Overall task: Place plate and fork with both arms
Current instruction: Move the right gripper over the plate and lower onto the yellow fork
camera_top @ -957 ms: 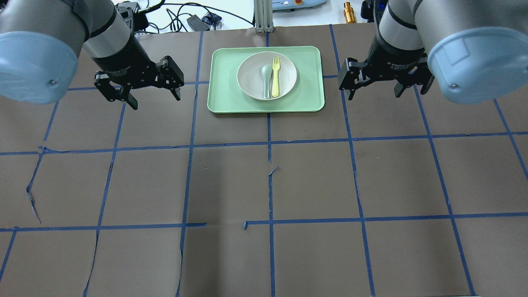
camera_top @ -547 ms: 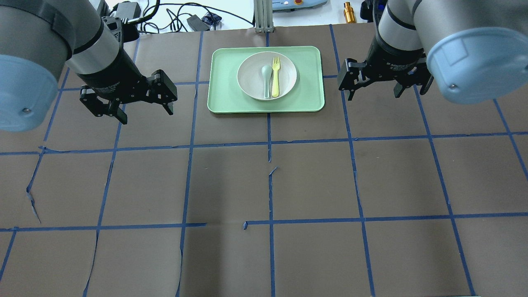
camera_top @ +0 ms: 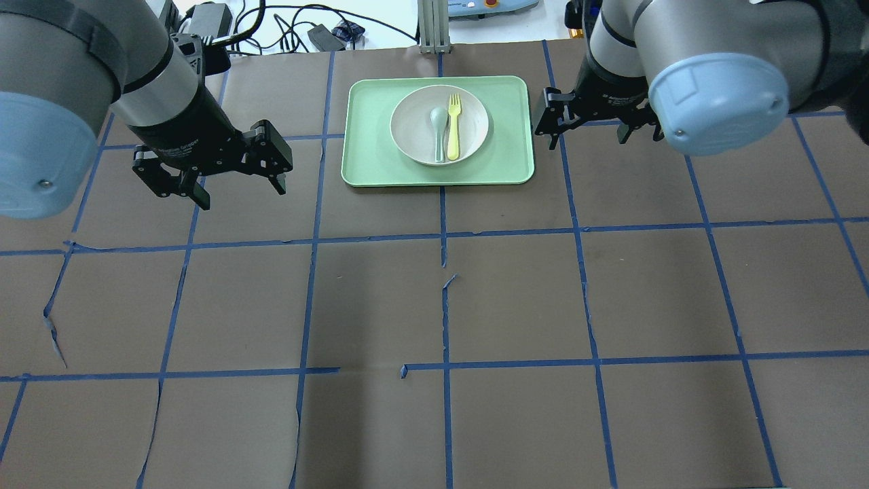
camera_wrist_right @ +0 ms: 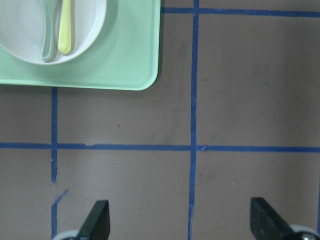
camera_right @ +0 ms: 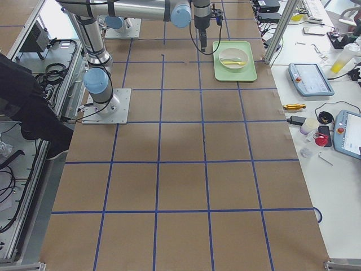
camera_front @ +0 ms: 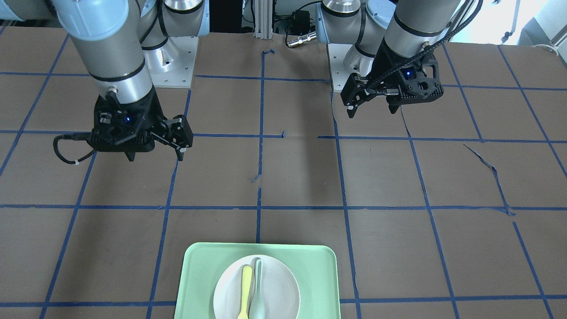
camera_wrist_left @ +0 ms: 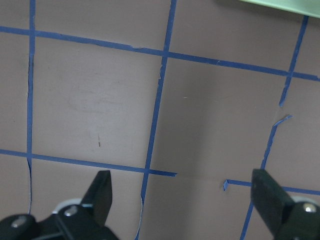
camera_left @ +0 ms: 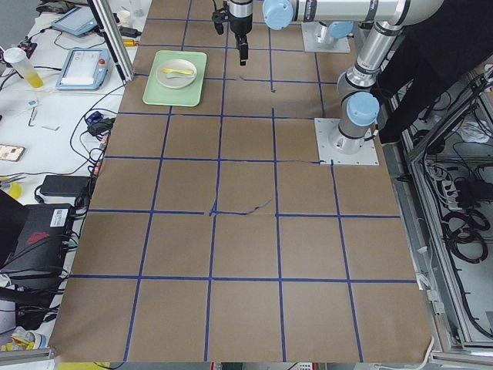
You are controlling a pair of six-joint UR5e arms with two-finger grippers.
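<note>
The off-white plate (camera_top: 414,132) sits on the mint-green tray (camera_top: 370,146) at the far middle of the table. The yellow fork (camera_top: 453,126) lies in the plate, tines away from me, beside a grey-green spoon (camera_top: 438,130). My left gripper (camera_top: 241,193) is open and empty, above the table left of the tray. My right gripper (camera_top: 587,139) is open and empty, just right of the tray's right edge. The right wrist view shows the plate (camera_wrist_right: 30,35), fork (camera_wrist_right: 64,30) and tray (camera_wrist_right: 125,60) at upper left, ahead of the open right gripper (camera_wrist_right: 180,220).
Brown paper with a blue tape grid and some torn strips (camera_top: 448,282) covers the table. An aluminium post (camera_top: 433,30) and cables (camera_top: 292,27) stand beyond the far edge. The left wrist view shows only paper and the tray's edge (camera_wrist_left: 280,4).
My left gripper moved left and nearer, then held still. My right gripper moved left and farther, up to the tray's right edge. Plate, fork and spoon have not moved.
</note>
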